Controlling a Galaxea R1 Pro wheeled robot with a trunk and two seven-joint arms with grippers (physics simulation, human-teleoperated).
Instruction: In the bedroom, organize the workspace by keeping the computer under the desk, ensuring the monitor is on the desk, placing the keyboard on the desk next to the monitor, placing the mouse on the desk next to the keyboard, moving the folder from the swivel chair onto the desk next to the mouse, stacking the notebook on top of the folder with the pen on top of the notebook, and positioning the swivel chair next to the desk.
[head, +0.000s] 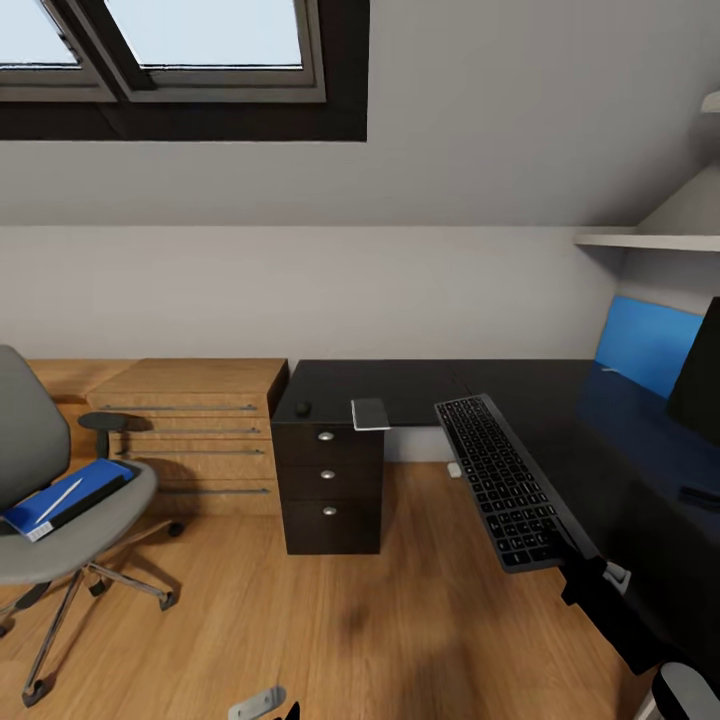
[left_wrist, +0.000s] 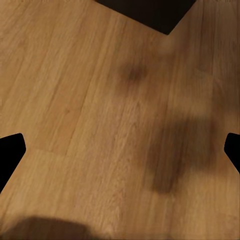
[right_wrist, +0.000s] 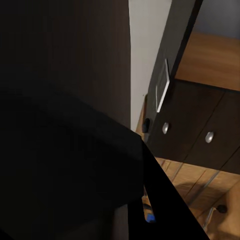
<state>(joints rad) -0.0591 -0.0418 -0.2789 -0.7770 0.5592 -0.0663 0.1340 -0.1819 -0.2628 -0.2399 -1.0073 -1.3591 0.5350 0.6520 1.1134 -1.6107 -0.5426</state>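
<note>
Status: your right claw (head: 585, 572) is pinching the near end of the keyboard (head: 505, 480), which hangs over the front edge of the counter (head: 560, 395), not yet laid flat. Its long axis runs from the claw away toward the wall. Monitor (head: 700, 375) stands on the counter. Mouse (head: 302, 408) sits far off at the counter's left end. Folder (head: 70, 495) with pen (head: 58, 500) remains on the swivel chair (head: 40, 530). Left claw (left_wrist: 120, 150): fingers spread over floor
</note>
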